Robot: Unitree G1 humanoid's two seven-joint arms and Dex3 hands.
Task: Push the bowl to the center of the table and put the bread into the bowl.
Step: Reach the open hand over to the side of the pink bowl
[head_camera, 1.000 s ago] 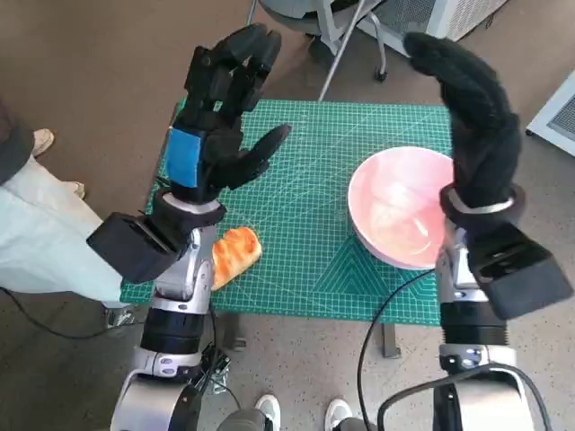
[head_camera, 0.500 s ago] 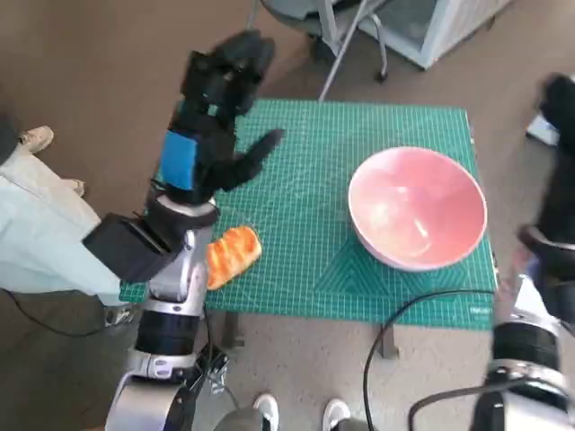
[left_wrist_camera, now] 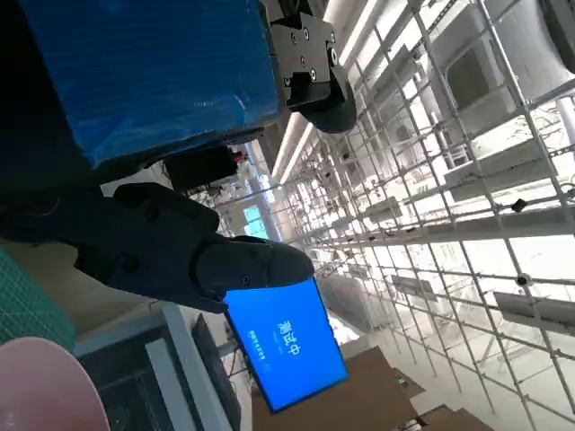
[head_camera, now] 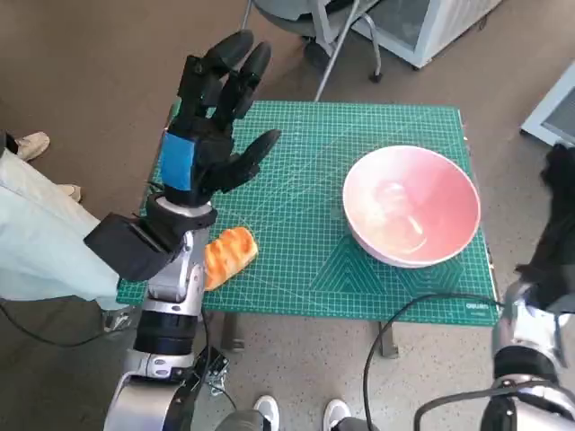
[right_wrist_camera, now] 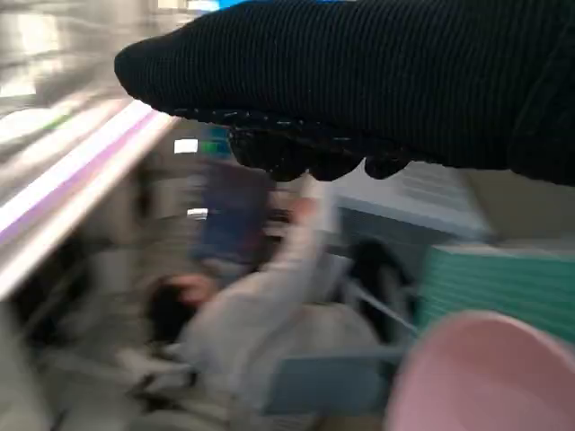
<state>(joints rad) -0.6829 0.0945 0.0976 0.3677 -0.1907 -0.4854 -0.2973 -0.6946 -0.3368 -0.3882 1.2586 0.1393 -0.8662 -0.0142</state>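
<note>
The pink bowl (head_camera: 411,206) sits by the table's (head_camera: 296,144) right edge, so the gloved right hand (head_camera: 559,224), just off that edge, is nearer; whether it is open or closed I cannot tell. The bread (head_camera: 225,257) lies at the front-left corner, long axis slanting toward the edge, just under the raised left hand (head_camera: 211,121), which has its fingers spread and holds nothing.

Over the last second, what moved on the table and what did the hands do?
The gloved right hand swung from above the pink bowl out past the table's right edge; it holds nothing. The raised, blue-taped left hand stayed open above the green cutting mat. The bowl remains on the mat's right side, and the orange bread roll stays near its front left corner, untouched.
</note>
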